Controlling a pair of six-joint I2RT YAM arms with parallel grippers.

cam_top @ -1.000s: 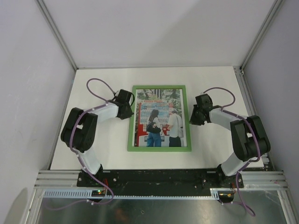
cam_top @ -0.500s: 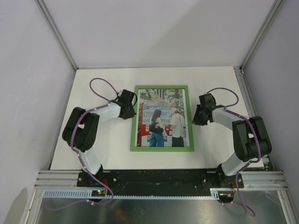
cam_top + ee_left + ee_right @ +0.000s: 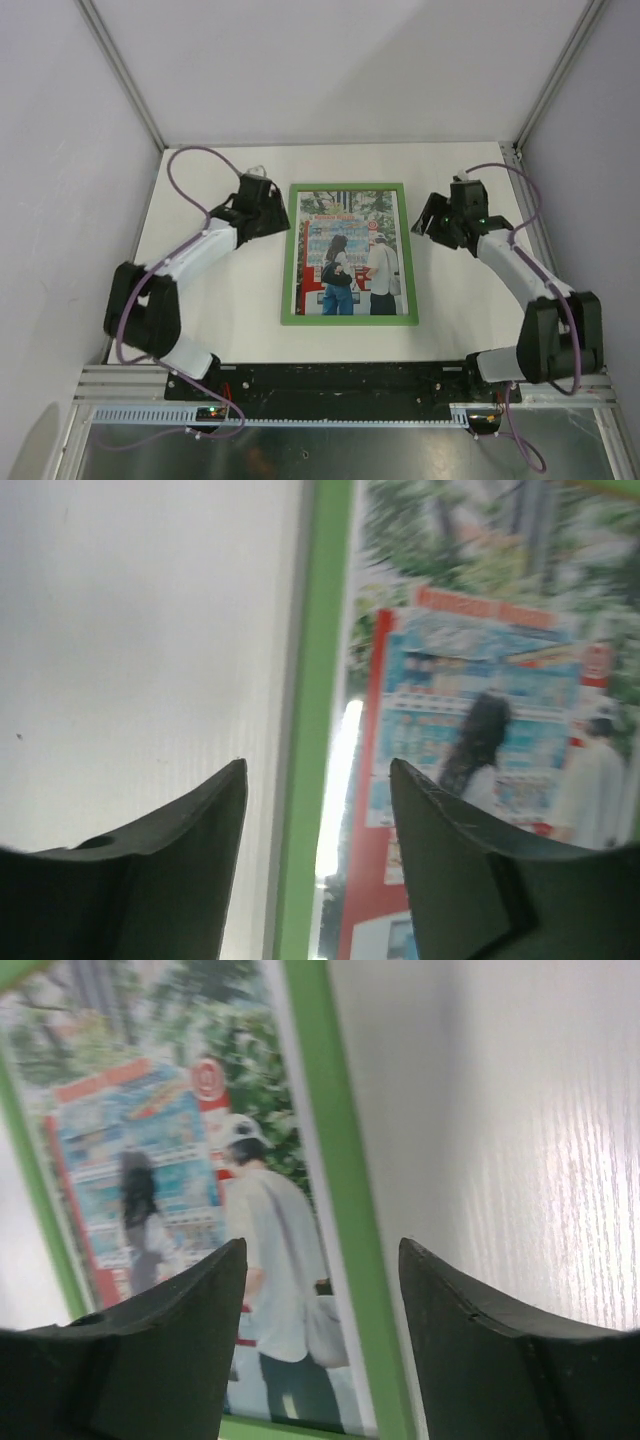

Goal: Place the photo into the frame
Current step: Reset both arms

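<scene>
Both the left pincer and the right pincer hang open, empty, over the long sides of the frame, as the photo already sits framed at the middle of the worktop.

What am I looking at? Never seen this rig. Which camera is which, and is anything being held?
Two small robot arms are bolted at the near edge of a white table. The wide picture comes from a fixed camera above and behind them. Each close-up comes from a camera on one wrist, with that arm's dark fingers at the bottom. On the table lies a green frame with the photo inside it. The left gripper and right gripper hang over the frame's side edges, jaws open, holding nothing.
</scene>
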